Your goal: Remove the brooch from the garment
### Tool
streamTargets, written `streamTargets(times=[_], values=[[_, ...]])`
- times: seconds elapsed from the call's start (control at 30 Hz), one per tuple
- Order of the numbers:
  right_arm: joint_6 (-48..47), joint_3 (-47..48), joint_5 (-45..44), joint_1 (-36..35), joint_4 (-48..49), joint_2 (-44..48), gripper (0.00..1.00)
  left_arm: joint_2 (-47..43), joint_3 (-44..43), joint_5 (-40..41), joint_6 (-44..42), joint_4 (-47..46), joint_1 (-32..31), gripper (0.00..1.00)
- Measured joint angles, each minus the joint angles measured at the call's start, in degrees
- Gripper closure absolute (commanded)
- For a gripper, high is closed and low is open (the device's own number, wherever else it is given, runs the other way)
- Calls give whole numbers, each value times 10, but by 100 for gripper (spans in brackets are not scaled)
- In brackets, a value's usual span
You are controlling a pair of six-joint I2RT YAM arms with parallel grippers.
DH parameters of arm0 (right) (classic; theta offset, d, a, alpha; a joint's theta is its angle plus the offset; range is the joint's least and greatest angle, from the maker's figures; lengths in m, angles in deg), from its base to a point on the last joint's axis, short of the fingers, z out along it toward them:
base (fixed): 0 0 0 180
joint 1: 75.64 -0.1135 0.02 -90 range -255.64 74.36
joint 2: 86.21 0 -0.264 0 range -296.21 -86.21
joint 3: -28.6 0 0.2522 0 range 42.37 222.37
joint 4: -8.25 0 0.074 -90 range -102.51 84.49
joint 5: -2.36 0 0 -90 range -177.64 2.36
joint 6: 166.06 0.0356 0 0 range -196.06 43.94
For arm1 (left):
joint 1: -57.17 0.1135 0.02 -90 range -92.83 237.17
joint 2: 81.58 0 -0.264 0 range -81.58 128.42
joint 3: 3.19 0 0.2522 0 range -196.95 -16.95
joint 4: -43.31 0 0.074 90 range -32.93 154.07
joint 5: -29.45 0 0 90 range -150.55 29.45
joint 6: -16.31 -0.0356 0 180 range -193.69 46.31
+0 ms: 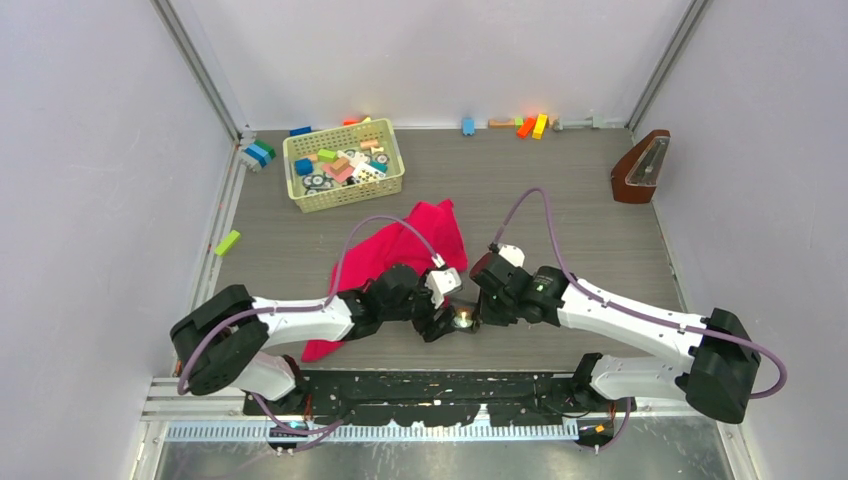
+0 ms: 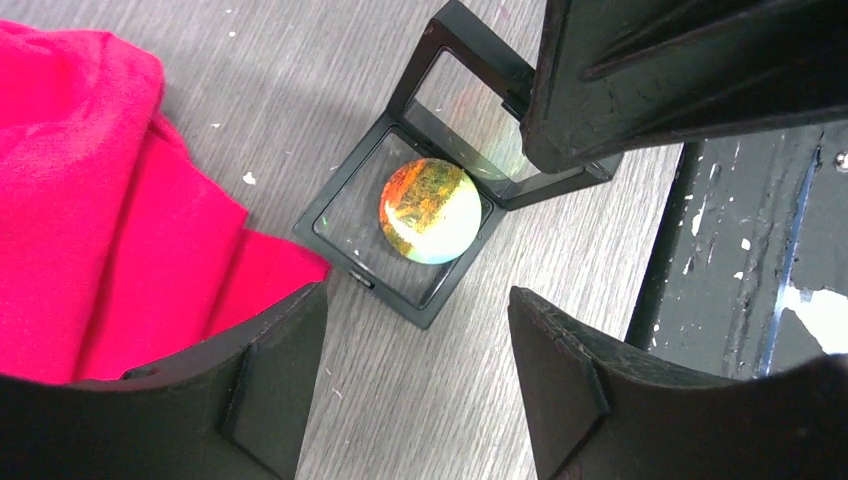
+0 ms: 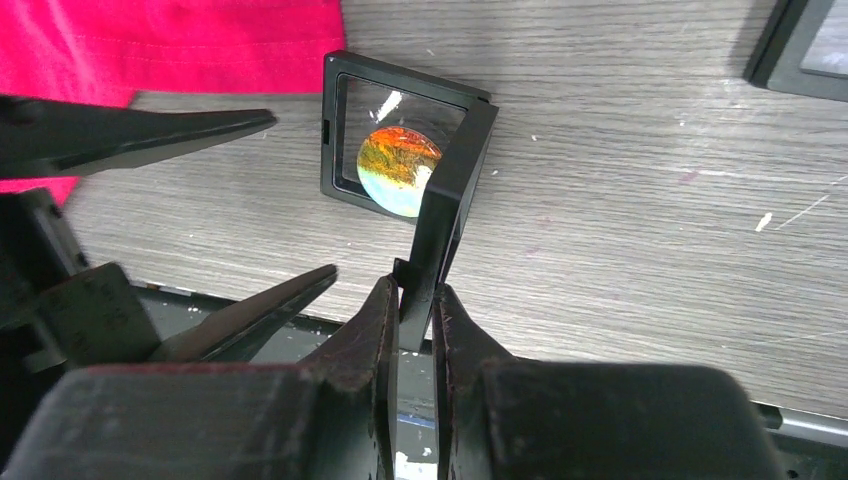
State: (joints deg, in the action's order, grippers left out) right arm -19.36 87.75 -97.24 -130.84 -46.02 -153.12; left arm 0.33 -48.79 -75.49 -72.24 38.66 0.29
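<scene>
The brooch (image 1: pixel 463 319), a round badge tinted orange, green and pale yellow, lies in an open black square case (image 2: pixel 405 303) on the grey table, off the garment. It also shows in both wrist views (image 2: pixel 431 210) (image 3: pixel 398 170). The crimson-pink garment (image 1: pixel 400 255) lies crumpled just left of the case (image 2: pixel 90 200) (image 3: pixel 180 40). My right gripper (image 3: pixel 415 300) is shut on the raised lid (image 3: pixel 450 200) of the case and holds it upright. My left gripper (image 2: pixel 415 330) is open and empty, with the near corner of the case between its fingers (image 3: pixel 150 130).
A yellow basket (image 1: pixel 343 165) of toy blocks stands at the back left. Loose blocks (image 1: pixel 530 125) lie along the back wall and a green one (image 1: pixel 227 242) at the left. A brown wedge-shaped object (image 1: pixel 640 165) sits at the back right. Another black tray (image 3: pixel 800 50) lies beyond the case.
</scene>
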Motion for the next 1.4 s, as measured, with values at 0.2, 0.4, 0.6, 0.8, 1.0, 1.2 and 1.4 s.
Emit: streamTargets(times=[0.2, 0.4, 0.6, 0.8, 1.0, 1.2, 1.4], values=[[-7, 1, -5, 11, -12, -5, 66, -43, -4, 19, 14, 34, 2, 48], [-16, 12, -5, 13, -16, -26, 56, -34, -31, 23, 26, 77, 7, 87], [-18, 19, -11, 13, -20, -16, 59, 2, -62, 20, 37, 108, 20, 100], [-18, 18, -22, 17, -30, 23, 72, 21, -66, 19, 45, 135, 35, 100], [-17, 9, -29, 28, -34, 47, 79, 62, -100, 13, 50, 163, 42, 100], [-18, -1, -28, 32, -33, 43, 84, 100, -128, -5, 54, 179, 42, 100], [-22, -3, -18, 32, -15, 18, 84, 106, -130, -12, 54, 197, 42, 100]])
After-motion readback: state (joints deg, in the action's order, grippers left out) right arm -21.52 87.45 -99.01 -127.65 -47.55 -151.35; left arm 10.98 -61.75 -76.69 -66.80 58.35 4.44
